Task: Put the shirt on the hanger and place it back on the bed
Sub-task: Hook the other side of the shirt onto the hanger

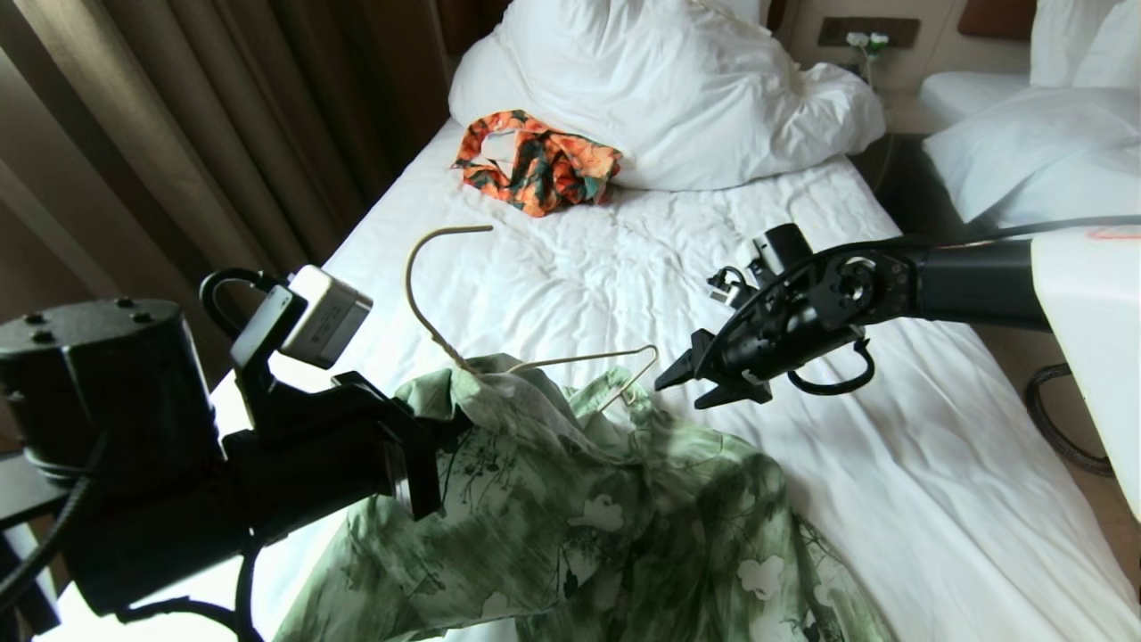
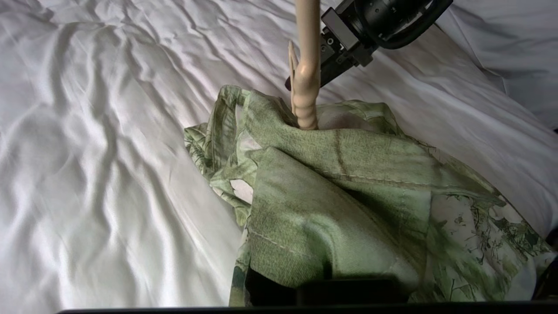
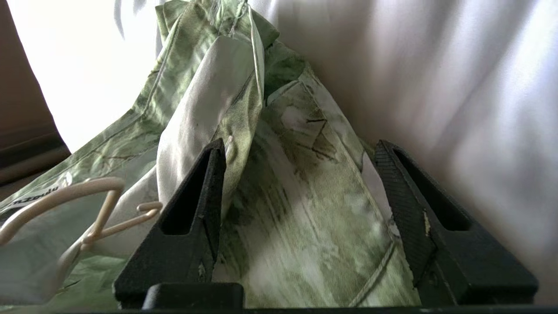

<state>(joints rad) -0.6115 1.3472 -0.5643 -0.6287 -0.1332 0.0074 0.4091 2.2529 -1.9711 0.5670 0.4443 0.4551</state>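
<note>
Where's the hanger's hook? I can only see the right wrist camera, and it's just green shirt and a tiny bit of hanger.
Observer: The hanger pokes its hook up out of the shirt at the collar, above the bed.
Operator: What's my other arm doing?
Observer: The left gripper is shut, with its fingers buried in the shirt's cloth just below the collar.
Operator: Is anything else on the bed?
Observer: Yes, an orange-and-green garment lies crumpled up beside the white duvet.
</note>
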